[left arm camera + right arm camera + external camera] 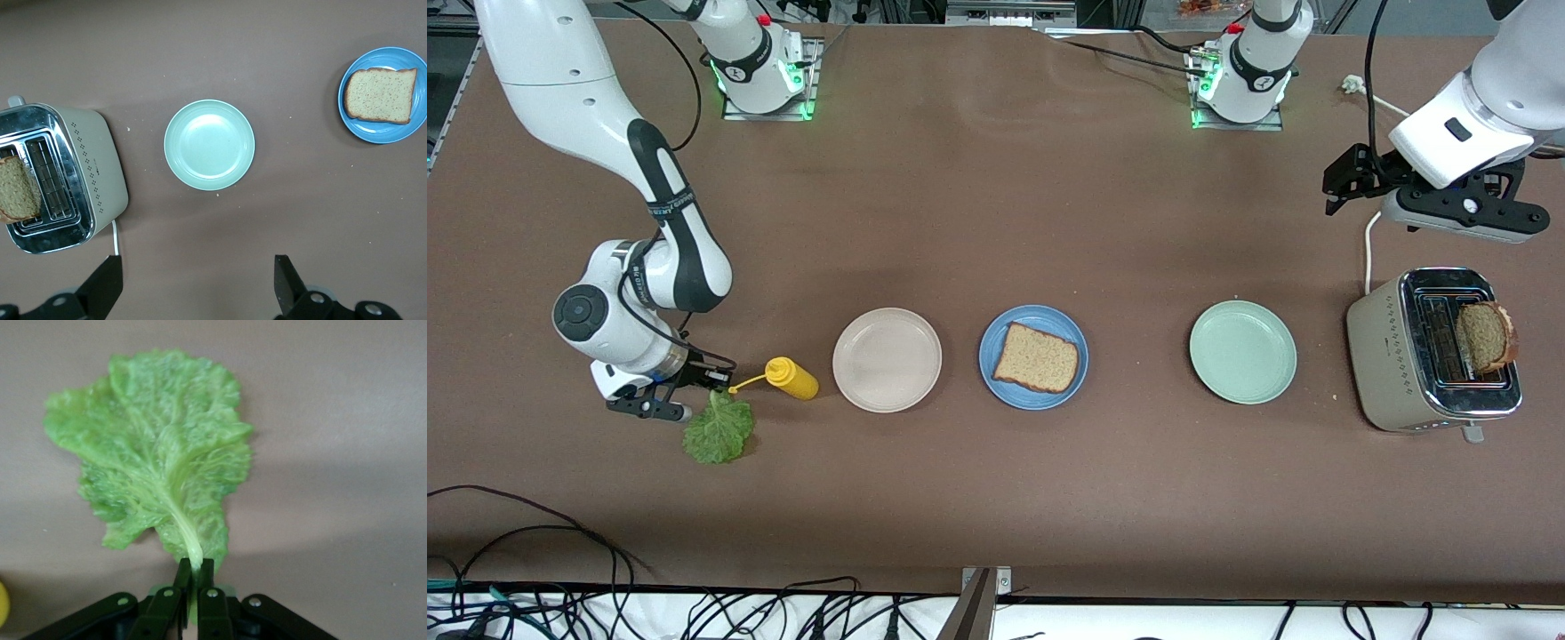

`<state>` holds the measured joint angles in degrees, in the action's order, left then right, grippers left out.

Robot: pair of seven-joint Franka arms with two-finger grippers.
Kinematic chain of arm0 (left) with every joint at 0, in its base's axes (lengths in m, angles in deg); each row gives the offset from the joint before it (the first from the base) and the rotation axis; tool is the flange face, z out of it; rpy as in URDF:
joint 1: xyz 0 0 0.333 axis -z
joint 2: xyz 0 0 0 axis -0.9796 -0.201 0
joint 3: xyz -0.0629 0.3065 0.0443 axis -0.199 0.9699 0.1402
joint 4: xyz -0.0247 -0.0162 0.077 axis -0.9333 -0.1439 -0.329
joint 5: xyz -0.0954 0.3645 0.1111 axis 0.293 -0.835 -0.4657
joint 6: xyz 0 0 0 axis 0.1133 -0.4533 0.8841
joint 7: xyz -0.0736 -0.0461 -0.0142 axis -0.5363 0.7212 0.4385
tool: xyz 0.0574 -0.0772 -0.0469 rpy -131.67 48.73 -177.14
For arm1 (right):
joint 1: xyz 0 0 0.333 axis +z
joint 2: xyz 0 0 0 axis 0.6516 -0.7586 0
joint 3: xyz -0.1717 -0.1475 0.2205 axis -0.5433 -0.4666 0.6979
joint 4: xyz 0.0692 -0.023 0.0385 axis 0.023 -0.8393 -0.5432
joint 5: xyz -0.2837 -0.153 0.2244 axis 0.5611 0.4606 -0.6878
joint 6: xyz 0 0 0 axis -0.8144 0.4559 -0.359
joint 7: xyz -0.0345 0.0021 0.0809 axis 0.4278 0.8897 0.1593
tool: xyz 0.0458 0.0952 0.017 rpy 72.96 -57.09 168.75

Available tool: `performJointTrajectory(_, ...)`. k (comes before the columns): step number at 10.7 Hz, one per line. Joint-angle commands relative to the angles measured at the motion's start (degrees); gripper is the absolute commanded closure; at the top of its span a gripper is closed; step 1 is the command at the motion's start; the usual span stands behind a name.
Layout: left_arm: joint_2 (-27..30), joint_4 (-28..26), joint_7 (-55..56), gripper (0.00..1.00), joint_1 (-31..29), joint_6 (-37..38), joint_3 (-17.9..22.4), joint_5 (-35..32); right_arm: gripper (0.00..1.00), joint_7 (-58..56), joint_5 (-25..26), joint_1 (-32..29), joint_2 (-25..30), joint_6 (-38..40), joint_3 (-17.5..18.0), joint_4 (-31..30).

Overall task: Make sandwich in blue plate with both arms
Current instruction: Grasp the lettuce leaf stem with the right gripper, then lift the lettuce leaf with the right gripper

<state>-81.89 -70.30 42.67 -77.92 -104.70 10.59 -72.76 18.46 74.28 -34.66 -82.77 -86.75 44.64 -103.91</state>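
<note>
Between our right gripper's [193, 577] closed jaws: lettuce leaf [157, 453] stem, on the counter [996, 498]. Our left gripper [197, 283], jaws apart, waits above the toaster [1432, 351]. Blue plate [996, 373] holds one bread slice [1036, 357]. No legible labels.

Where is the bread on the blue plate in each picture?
Front view: the bread slice lies on the blue plate, mid-table.
Left wrist view: same bread slice at the picture's edge.
Right wrist view: not in it.
Shared landmark: the pale green plate, between blue plate and toaster.
</note>
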Motion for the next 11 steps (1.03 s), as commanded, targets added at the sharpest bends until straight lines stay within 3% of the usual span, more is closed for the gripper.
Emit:
performJointTrajectory(1, -0.1, 0.5, 0.3, 0.0, -0.4, 0.9, -0.3, 0.9, 1.0, 0.7, 0.6, -0.2, 4.8, 6.4, 0.0, 1.0)
performJointTrajectory(4, -0.1, 0.6, 0.5, 0.0, -0.2, 0.9, -0.4, 0.9, 1.0, 0.2, 0.6, -0.5, 10.2, 14.1, -0.8, 2.0)
performJointTrajectory(7, -0.1, 0.7, 0.4, 0.0, -0.2, 0.9, -0.4, 0.9, 1.0, 0.4, 0.6, -0.3, 10.6, 28.4, -0.7, 9.1)
performJointTrajectory(11, -0.1, 0.5, 0.4, 0.0, -0.4, 0.9, -0.3, 0.9, 1.0, 1.2, -1.9, -0.6, 11.5, 41.0, -0.9, 16.5)
